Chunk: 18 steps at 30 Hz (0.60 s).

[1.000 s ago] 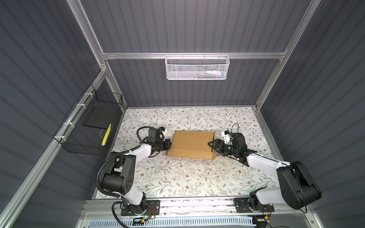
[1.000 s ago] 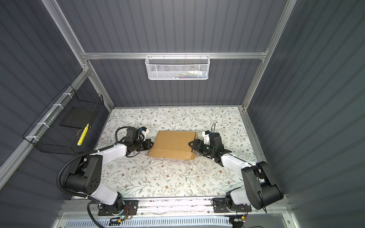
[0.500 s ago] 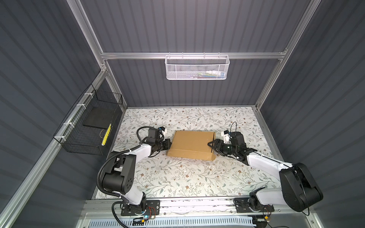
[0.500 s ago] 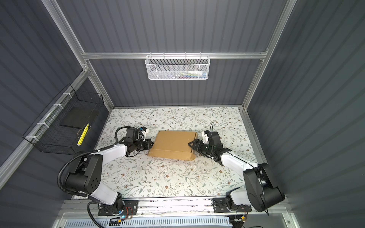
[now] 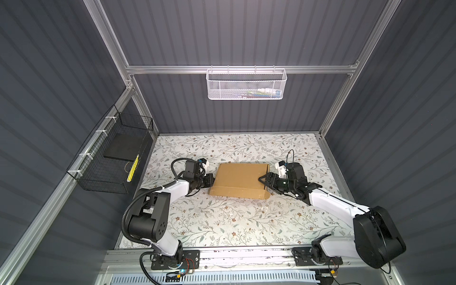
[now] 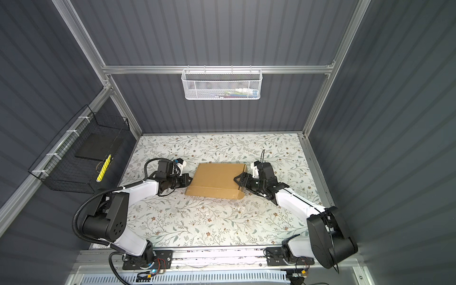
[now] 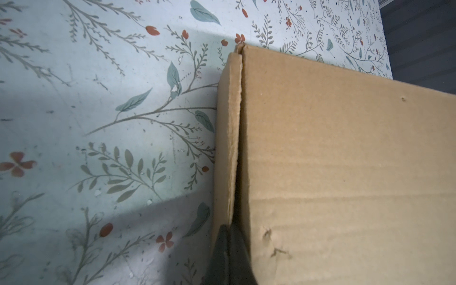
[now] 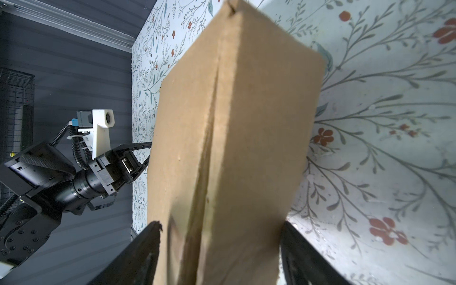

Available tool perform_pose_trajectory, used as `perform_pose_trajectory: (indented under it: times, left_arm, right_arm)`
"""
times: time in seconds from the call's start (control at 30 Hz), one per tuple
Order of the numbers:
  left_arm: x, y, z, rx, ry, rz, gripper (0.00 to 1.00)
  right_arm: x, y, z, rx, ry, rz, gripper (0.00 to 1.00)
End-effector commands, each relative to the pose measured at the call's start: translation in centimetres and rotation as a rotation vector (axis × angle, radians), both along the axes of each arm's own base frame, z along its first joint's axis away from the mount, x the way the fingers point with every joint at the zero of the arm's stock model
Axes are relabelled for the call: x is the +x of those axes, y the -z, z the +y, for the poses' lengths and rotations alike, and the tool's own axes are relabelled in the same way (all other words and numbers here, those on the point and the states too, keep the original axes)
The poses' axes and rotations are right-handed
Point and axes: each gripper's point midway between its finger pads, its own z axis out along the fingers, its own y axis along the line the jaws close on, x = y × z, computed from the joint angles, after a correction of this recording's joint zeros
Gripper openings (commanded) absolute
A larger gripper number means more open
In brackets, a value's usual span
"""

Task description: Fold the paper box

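At the paper box [image 5: 240,179], the left gripper [image 7: 229,246], pinched closed, touches its left wall; the right gripper [image 8: 220,229], spread wide, straddles its right end.

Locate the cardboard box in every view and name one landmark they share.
Top view: cardboard box at mid-table.
Top view: mid-table too.
Left wrist: close up, filling about half the picture.
Right wrist: close up, through the picture's centre.
Shared landmark: the floral table cover under it, seen in all four.
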Motion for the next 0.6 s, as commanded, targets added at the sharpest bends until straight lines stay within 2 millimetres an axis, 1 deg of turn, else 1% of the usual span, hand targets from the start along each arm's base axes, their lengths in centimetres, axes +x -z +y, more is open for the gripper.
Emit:
perform_pose_trajectory:
  times: [0.0,0.13,0.3,0.37,0.43,0.57]
  left_arm:
    - [-0.79,0.13,-1.15,-0.049,0.050,0.028,0.00]
    - [-0.82,0.08,-1.28,-0.054,0.058,0.031,0.00]
    - [-0.88,-0.12,-1.40,-0.062,0.063,0.031,0.00]
    - [-0.95,-0.19,-1.45,-0.065,0.065,0.033,0.00]
    - [-0.98,-0.22,-1.50,-0.068,0.068,0.035,0.00]
    - [-0.96,-0.44,-1.58,-0.074,0.069,0.034,0.00]
  right_arm:
    - [-0.29,-1.83,1.46,0.020,-0.059,-0.035,0.79]
    - [-0.51,-1.66,1.37,-0.031,-0.065,-0.037,0.80]
    - [-0.62,-1.57,1.02,-0.090,-0.053,-0.053,0.79]
    - [-0.77,-1.59,0.94,-0.117,-0.055,-0.064,0.77]
    - [-0.48,-1.55,0.54,-0.146,-0.034,-0.076,0.74]
    - [-0.51,-1.83,0.48,-0.139,-0.029,-0.087,0.69]
